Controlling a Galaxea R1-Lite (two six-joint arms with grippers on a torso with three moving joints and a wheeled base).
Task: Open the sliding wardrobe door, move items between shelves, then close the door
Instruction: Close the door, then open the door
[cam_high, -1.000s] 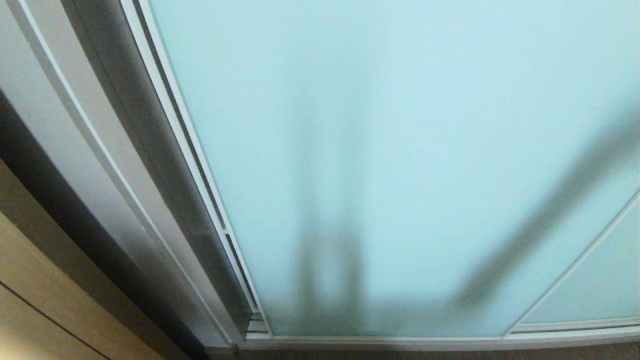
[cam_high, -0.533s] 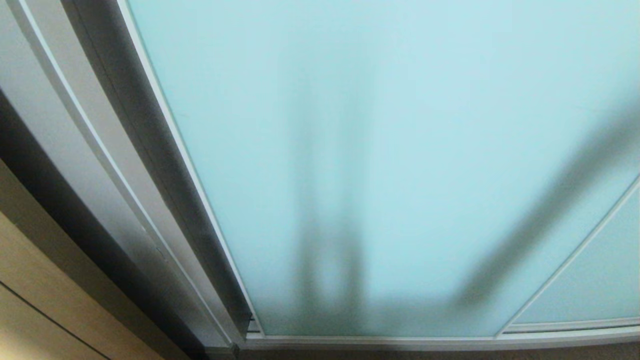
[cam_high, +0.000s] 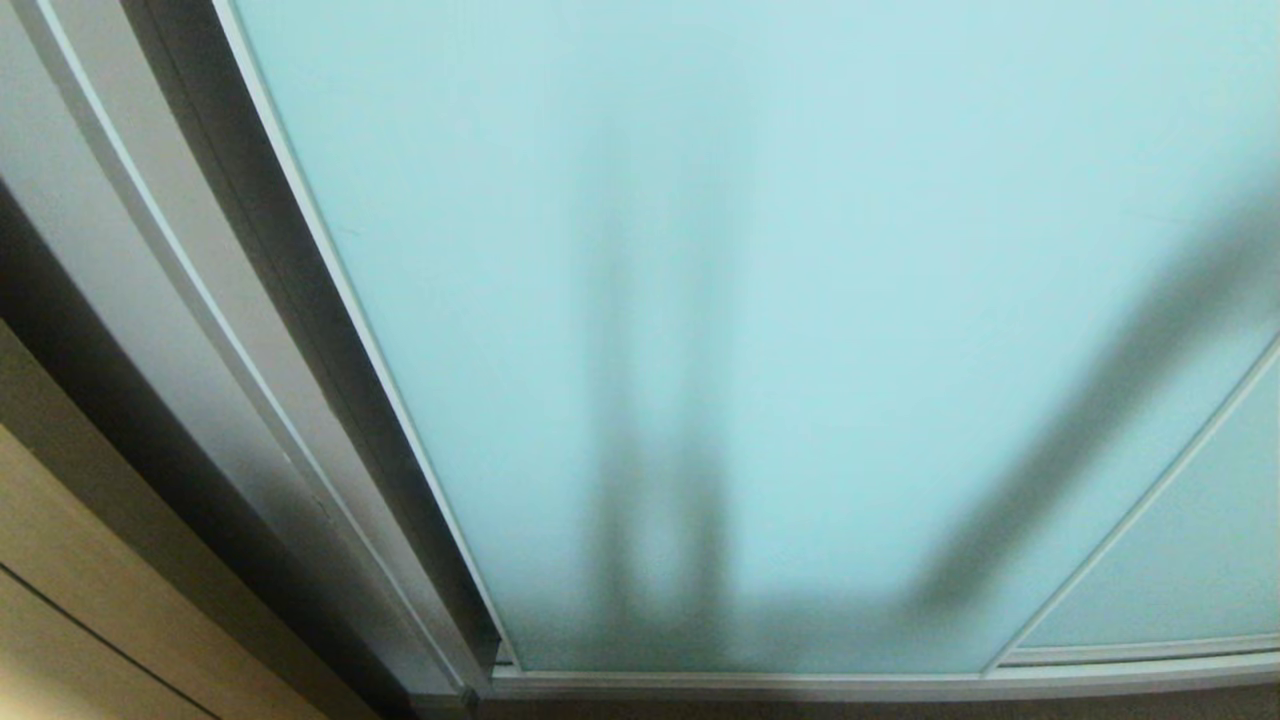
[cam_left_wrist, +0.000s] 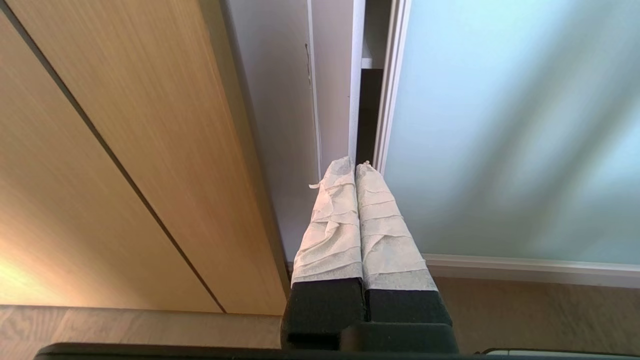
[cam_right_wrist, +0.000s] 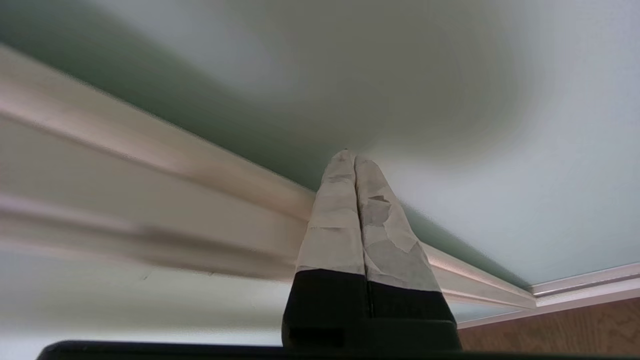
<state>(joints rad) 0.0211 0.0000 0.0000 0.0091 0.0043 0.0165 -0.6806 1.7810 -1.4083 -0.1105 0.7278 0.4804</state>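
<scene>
The sliding wardrobe door (cam_high: 760, 300), a frosted aqua pane in a thin pale frame, filled most of the head view, its left edge running from the upper left down to the bottom track (cam_high: 800, 683) near the lower centre. Soft dark shadows lay across the glass at centre and right. A second pane (cam_high: 1190, 570) showed in the lower right corner.

In the left wrist view, the left claw (cam_left_wrist: 355, 165) had its two taped fingers pressed together, empty, pointing at a narrow dark gap (cam_left_wrist: 367, 115) between the door's frame and the white wardrobe side; a wood-grain panel (cam_left_wrist: 125, 150) filled the left of that frame.

In the right wrist view, the right claw (cam_right_wrist: 350, 155) was likewise closed on nothing, its tips close against the glass just beside a pale frame rail (cam_right_wrist: 150, 150); whether they touched it could not be told.
</scene>
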